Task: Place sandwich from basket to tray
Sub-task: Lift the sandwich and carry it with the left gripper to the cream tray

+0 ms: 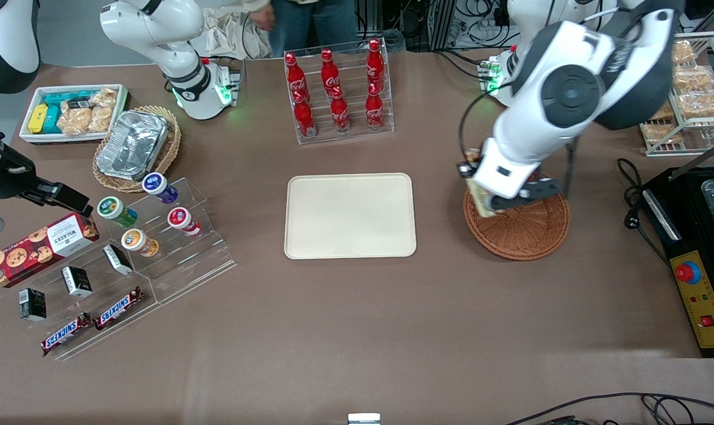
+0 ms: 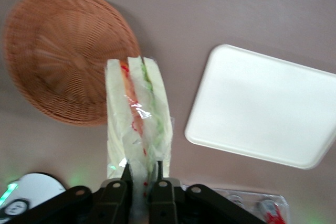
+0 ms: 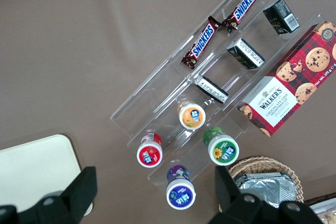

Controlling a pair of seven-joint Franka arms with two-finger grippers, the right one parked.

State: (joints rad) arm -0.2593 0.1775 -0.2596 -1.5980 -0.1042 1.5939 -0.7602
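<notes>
Sandwich [image 2: 139, 116]: wrapped in clear film, pinched at 1 end between the 2 fingers of the tool [image 2: 142, 182], the rest sticking out past the fingertips. In the wrist view it hangs above the desk [image 2: 220, 14], over the rim of the basket [image 2: 63, 56], clear of the weave. Front view puts the tool at the basket edge that faces the tray [image 1: 349, 215].

Risks, as judged:
- Grip sits on a narrow strip of soft bread and slick film; the wedge could slide or sag out during the carry.
- Squeezing harder would crush the layers.
- Tray lies well apart from the basket; an early release drops the sandwich on bare desk between them.
</notes>
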